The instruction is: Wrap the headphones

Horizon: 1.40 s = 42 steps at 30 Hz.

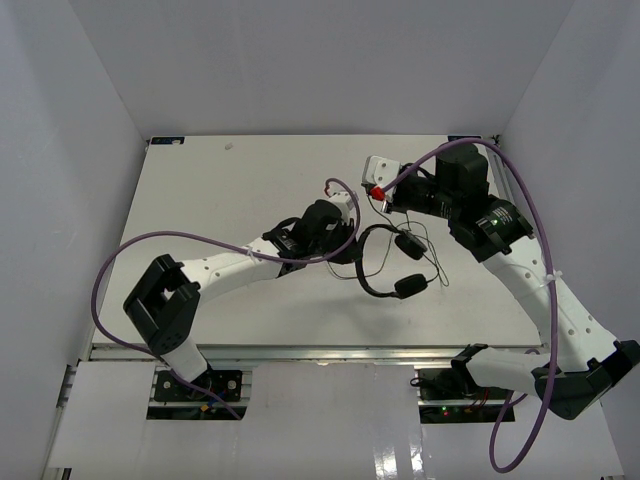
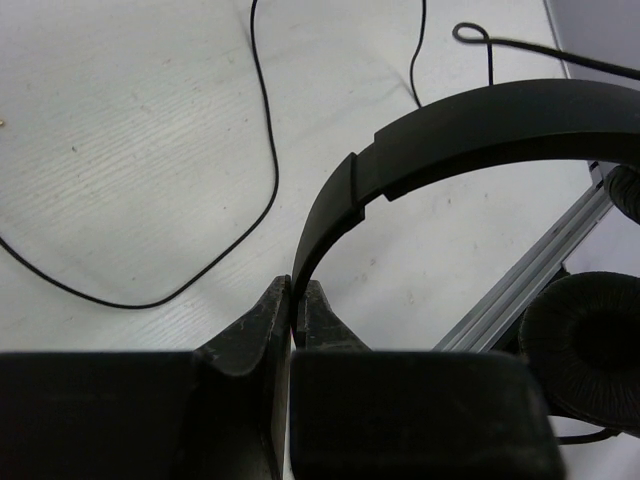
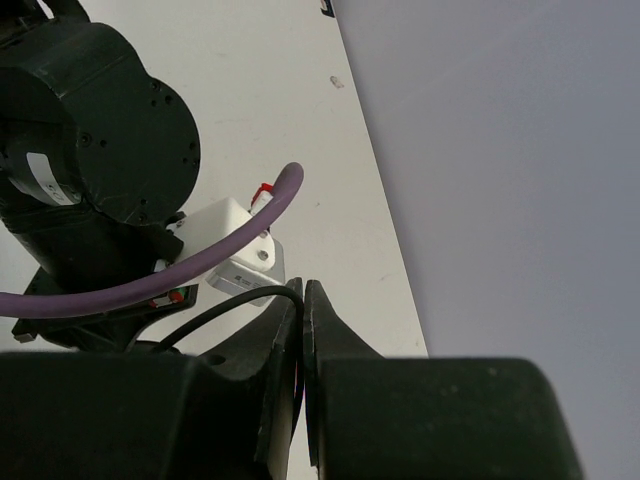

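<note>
The black headphones [image 1: 378,262] are held up over mid-table, with both round earcups [image 1: 409,244] toward the right. My left gripper [image 1: 354,238] is shut on the thin headband [image 2: 480,125], which arches up and right out of the jaws [image 2: 293,296]. One padded earcup [image 2: 585,350] shows at the lower right. The thin black cord [image 2: 270,150] loops loosely over the table. My right gripper [image 1: 386,203] hovers just beyond the headphones, shut on a stretch of the cord [image 3: 220,315] that runs into its fingertips [image 3: 303,295].
Grey walls enclose the white table [image 1: 250,180] on three sides. A metal rail [image 2: 540,275] runs along its near edge. The left arm's wrist [image 3: 90,130], its white camera block [image 3: 235,255] and a thick purple cable [image 3: 150,280] sit close beside my right gripper.
</note>
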Motion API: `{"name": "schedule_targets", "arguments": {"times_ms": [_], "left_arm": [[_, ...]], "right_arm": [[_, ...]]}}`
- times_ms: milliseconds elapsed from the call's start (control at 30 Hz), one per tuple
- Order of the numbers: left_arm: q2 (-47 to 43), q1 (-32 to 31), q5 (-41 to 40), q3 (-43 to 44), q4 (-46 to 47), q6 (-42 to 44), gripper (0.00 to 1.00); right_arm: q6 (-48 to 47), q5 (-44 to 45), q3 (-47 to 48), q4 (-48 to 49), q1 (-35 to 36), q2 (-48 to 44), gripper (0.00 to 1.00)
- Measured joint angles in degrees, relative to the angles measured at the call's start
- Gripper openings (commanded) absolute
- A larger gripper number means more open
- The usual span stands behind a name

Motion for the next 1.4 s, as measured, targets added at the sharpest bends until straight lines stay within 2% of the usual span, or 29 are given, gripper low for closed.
{"name": "schedule_targets", "arguments": {"times_ms": [767, 1400], "left_arm": [[0.4, -0.1, 6.5, 0.7, 9.4, -5.2, 0.0], [2.1, 0.0, 3.0, 4.5, 6.3, -7.6, 0.0]], "right_arm": [[-4.9, 2.4, -0.8, 0.0, 0.0, 1.3, 0.08], [-2.7, 2.2, -0.8, 0.1, 0.4, 1.9, 0.08]]}}
